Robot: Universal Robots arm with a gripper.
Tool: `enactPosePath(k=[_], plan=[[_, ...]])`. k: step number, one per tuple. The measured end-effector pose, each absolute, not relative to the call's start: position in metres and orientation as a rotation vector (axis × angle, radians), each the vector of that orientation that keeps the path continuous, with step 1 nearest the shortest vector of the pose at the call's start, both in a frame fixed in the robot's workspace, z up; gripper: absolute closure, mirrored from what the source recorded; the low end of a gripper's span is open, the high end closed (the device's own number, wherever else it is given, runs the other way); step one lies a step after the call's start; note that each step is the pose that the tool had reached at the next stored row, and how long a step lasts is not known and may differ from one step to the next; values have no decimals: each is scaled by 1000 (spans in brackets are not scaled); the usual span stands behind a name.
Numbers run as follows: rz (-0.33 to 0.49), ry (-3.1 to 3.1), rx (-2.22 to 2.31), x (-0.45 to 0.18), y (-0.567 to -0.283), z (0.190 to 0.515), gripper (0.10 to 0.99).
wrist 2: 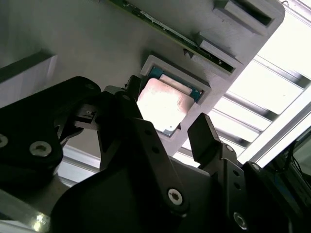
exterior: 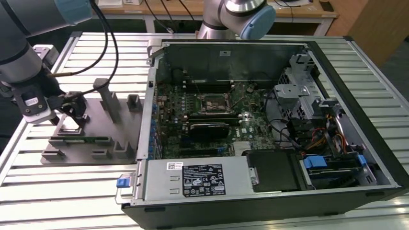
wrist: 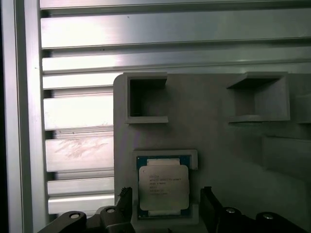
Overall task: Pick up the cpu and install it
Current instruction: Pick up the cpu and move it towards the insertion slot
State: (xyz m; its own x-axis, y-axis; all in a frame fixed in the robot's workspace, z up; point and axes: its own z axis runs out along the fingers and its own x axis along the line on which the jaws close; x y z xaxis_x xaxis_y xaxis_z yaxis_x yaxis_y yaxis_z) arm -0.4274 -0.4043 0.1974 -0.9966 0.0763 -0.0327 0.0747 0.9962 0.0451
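A table (exterior: pixel 70 191) of ribbed aluminium slats spans the scene, and in the first wrist view its slats (wrist: pixel 77 111) glare white under strong light. Behind it stands a pale wooden desk (exterior: pixel 300 12) on white legs, beside a brown wooden panel (exterior: pixel 377 24). Dark floor (exterior: pixel 399 72) shows past the table's edge.

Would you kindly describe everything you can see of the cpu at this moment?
The cpu is a flat square chip with a shiny silver metal top carrying small print and a thin blue-green border. It lies face up, level, seated in a walled pocket of the grey fixture plate. The gripper straddles the pocket, its fingers open on opposite sides, not visibly touching the chip.
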Motion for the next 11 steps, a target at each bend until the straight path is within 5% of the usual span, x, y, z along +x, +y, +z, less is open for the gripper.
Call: enactPosePath(k=[11], plan=[[52,3105,116,-426,-402,192,424]])
